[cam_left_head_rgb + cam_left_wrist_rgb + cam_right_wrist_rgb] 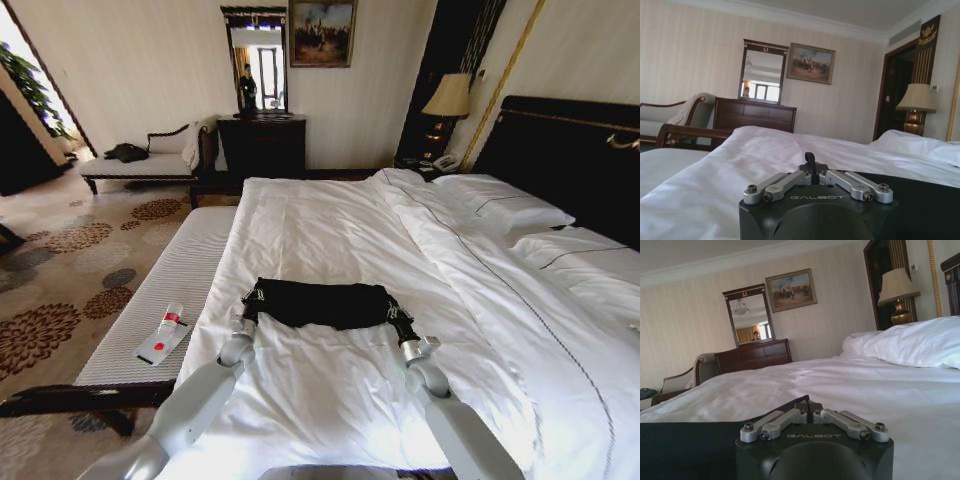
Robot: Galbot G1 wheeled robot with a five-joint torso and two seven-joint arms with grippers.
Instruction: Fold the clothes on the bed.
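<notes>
The clothes (pixel 320 303) are a black garment lying as a flat band across the near part of the white bed (pixel 330 230). My left gripper (pixel 252 296) is at the garment's left end and my right gripper (pixel 396 318) at its right end, both low on the duvet. In the left wrist view the left gripper (pixel 810 161) is shut, with the black fabric (pixel 925 200) spreading beside it. The right wrist view has the right gripper (pixel 807 405) shut at the edge of the black fabric (pixel 685 450). No lettering can be seen on the garment.
A padded bench (pixel 175 290) runs along the bed's left side and carries a white bottle with a red label (pixel 165 332). Pillows (pixel 505 205) and the dark headboard (pixel 570 160) are at the right. A dresser (pixel 262 145), chaise (pixel 150 160) and lamp (pixel 448 97) stand by the far wall.
</notes>
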